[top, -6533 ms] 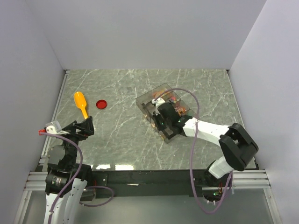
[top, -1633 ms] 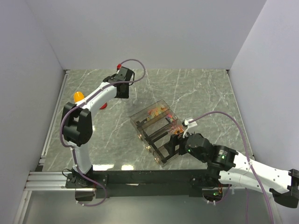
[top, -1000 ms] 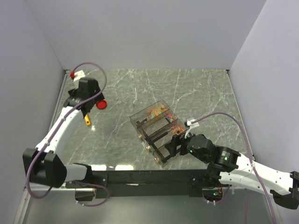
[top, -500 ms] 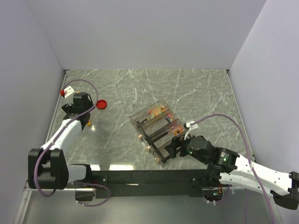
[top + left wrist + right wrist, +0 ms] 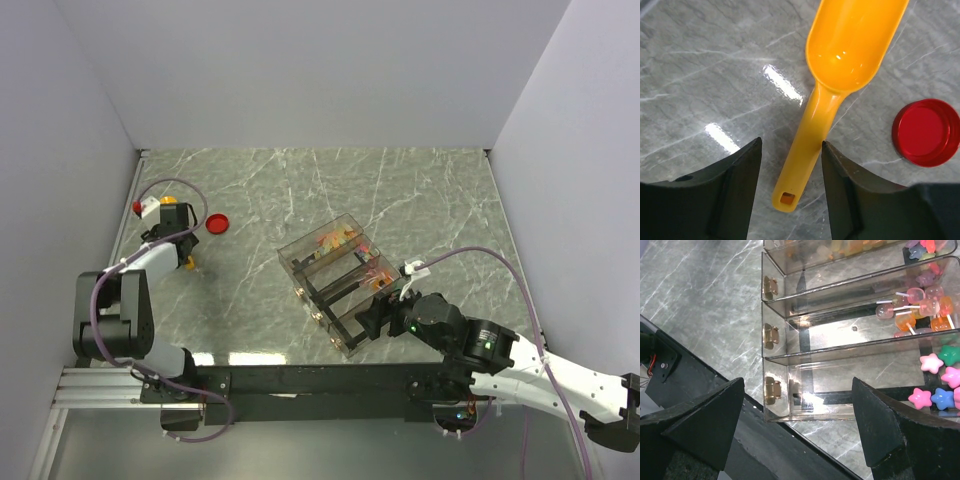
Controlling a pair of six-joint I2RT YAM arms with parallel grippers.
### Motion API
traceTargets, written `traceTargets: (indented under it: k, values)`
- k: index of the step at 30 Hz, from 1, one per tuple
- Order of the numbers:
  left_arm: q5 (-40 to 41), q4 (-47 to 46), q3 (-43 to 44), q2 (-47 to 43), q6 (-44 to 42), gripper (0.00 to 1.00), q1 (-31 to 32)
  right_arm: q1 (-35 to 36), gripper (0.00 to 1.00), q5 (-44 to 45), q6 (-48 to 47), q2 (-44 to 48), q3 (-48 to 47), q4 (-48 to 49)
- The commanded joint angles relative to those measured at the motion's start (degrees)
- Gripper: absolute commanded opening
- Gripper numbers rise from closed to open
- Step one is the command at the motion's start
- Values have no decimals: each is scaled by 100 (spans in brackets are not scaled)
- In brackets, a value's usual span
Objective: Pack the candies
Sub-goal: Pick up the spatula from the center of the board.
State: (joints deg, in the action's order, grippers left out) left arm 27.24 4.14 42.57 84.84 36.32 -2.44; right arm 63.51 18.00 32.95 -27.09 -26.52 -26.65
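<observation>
Over the last half second the left arm has drawn back, and its gripper [image 5: 791,146] now hangs over the yellow scoop [image 5: 852,45], well to the left of the clear box [image 5: 330,300]. Its jaws straddle the handle, parted and not clamped. The right gripper [image 5: 797,384] gapes wide at the box's latched end. The candies [image 5: 920,310] lie in the box's compartments, toward the opposite end.

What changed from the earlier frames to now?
The left gripper left its base, swung across the far side of the table, then came down over the yellow scoop. Its jaws straddle the handle without clamping it. The clear box shifted nearer and turned, and the right gripper backed off to the box's near end, open. The red lid and the scoop stayed put.
</observation>
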Motion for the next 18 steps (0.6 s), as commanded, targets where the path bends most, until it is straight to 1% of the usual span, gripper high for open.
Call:
traceTargets:
  k: [1, 5, 7, 14, 18]
  values:
    - [-167, -28, 348, 191, 51, 56, -20, 4, 94, 107, -8, 37, 68, 38]
    - [-298, -62, 393, 244, -19, 62, -20, 4, 94, 90, -8, -7, 51, 55]
    - [-395, -54, 419, 270, -72, 62, -20, 4, 93, 81, -8, -24, 42, 55]
    - [-492, 271, 718, 700, -169, 57, -20, 4, 93, 116, 10, -7, 24, 3]
    - [-492, 342, 788, 789, -195, 50, -20, 4, 94, 116, 45, 29, 51, 2]
